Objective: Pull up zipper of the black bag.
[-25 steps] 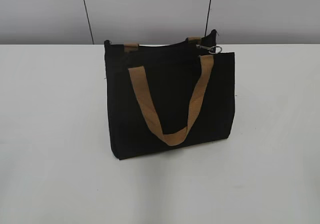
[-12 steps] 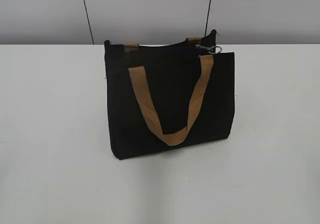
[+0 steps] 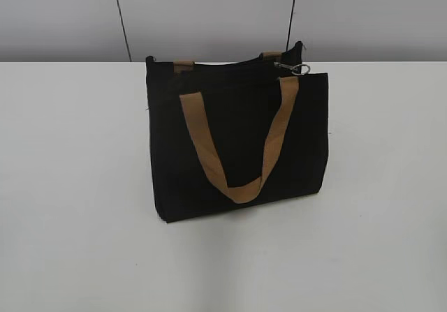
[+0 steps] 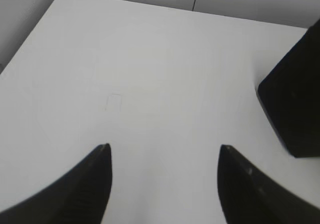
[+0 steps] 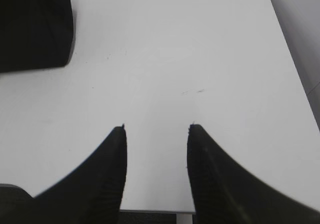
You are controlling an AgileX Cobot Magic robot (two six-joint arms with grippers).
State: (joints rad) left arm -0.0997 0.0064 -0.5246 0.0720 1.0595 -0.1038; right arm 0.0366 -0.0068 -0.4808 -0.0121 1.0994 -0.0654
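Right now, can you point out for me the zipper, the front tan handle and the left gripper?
zipper point(image 3: 299, 69), exterior view, on its round metal ring at the bag's top right corner.
front tan handle point(image 3: 241, 190), exterior view, on the bottom of its loop.
left gripper point(image 4: 165, 156), left wrist view, midway between its open fingertips.

Lighting: even, diffuse, fairly bright. Table: pale, washed out, no hard glare. Black bag: detail lost in darkness; faint shadow beneath. Wrist views: soft, near fingers blurred.

matt cloth black bag, shiny metal zipper, smooth table.
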